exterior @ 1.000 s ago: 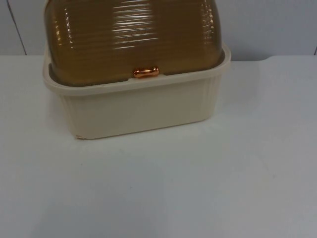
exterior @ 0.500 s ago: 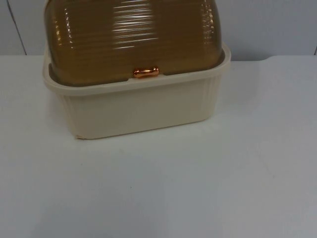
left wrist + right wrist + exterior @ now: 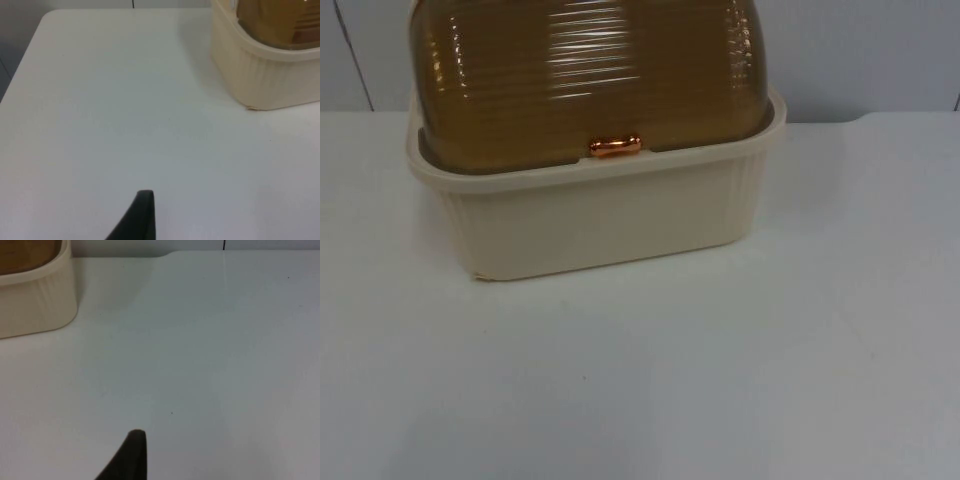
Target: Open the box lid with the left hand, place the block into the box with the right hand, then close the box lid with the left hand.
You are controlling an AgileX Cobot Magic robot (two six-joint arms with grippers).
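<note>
White table top (image 3: pixel 720 380) runs back to a grey partition wall (image 3: pixel 860 50), and on it stands a cream box (image 3: pixel 600 225) with ribbed sides, topped by a translucent amber domed lid (image 3: pixel 590 80) that sits down all round inside the box's rim. A small copper-coloured handle (image 3: pixel 614 146) lies at the lid's front edge, just above the rim. From how the lid lies, I judge the task has not begun: the lid is closed, so opening it, putting the block in and closing it again are all left to do. No block can be made out on the table, and the amber lid is too murky to tell what, if anything, is inside the box. The left gripper (image 3: pixel 142 215) hangs above bare table well apart from the box, whose near corner (image 3: pixel 255 75) stands off ahead of it; a single black fingertip is all that can be seen, so I cannot tell how its fingers are set. The right gripper (image 3: pixel 131 455) is likewise over bare table, with the box's other corner (image 3: pixel 45 300) ahead and to the side (again one fingertip, so its spread cannot be told). Neither gripper touches anything, and both arms appear to wait.
</note>
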